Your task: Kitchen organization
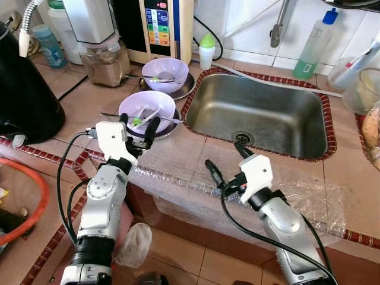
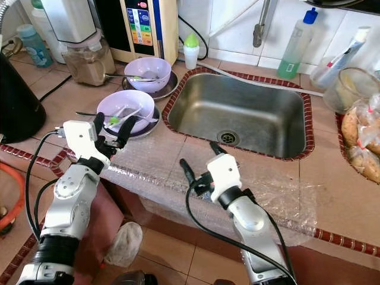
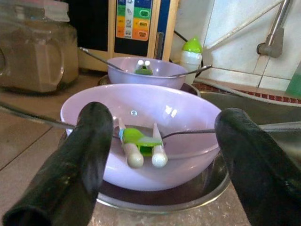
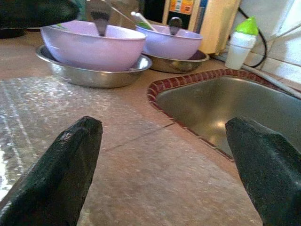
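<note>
Left hand (image 1: 138, 126) spread wide, empty, just before near purple bowl (image 1: 142, 107) on worktop (image 1: 178, 148); right hand (image 1: 225, 160) wide open, empty, beside sink (image 1: 261, 113).

Near bowl (image 1: 145, 111) on plate, w/ utensils in it; far bowl (image 1: 165, 74) behind. Sink (image 1: 261, 113) to their right. Bottle (image 1: 206, 51), probably soap, behind sink's right corner.

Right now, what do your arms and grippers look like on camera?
Both arms are silver metal with black sections near the bottom. Left gripper and right gripper each have a white boxy housing and two long black fingers. Black cables loop loosely beside each arm.
</note>
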### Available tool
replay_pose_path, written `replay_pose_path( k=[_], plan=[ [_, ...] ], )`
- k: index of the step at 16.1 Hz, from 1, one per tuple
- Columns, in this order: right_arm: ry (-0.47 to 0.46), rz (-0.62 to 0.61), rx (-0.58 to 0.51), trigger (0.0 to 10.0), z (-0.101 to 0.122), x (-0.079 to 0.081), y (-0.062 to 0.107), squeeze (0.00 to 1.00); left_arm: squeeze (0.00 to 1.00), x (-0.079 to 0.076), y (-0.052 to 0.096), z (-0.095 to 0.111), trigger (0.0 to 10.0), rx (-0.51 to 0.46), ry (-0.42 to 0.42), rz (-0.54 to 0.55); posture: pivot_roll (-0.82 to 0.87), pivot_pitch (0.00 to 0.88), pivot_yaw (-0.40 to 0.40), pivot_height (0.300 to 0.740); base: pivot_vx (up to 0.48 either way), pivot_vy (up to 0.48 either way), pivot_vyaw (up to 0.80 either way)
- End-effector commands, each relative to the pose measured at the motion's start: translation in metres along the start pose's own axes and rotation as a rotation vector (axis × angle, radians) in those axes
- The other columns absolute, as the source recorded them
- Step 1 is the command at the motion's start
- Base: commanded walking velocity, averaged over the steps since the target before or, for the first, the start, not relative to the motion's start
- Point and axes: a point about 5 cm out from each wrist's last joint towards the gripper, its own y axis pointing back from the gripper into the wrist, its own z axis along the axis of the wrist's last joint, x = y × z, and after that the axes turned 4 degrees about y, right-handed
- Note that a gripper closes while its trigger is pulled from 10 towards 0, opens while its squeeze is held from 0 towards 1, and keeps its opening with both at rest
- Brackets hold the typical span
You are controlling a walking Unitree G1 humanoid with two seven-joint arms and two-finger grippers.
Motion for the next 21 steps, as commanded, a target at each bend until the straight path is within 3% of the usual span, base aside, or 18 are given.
replay_pose_path(
  k=[1,5,7,17,21],
  plan=[
    [-0.002,0.01,-0.019,10.0,0.006,0.0,-0.001,0.0,0.0,0.003,-0.002,0.001,0.0,-0.005,-0.013,0.003,-0.08,0.068,0.06,0.74,0.0,0.0,0.0],
    [-0.034,0.048,-0.025,10.0,0.008,0.005,-0.003,0.0,0.0,0.006,-0.004,-0.003,0.0,-0.005,-0.02,0.012,-0.08,0.051,0.057,0.74,0.0,0.0,0.0],
    [0.0,0.042,-0.016,10.0,0.007,0.004,-0.006,0.0,0.0,0.006,-0.006,-0.004,0.0,-0.01,-0.026,0.014,-0.08,0.044,0.055,0.74,0.0,0.0,0.0],
    [-0.077,0.099,-0.003,10.0,0.006,0.013,-0.009,0.0,0.0,0.009,-0.007,-0.012,0.0,0.004,-0.04,0.016,-0.07,0.017,0.068,0.74,0.0,0.0,0.0],
    [-0.073,0.066,0.015,10.0,0.004,0.007,-0.014,0.0,0.0,0.008,-0.009,-0.013,0.0,-0.001,-0.044,0.011,-0.07,0.009,0.067,0.74,0.0,0.0,0.0]
  ],
)
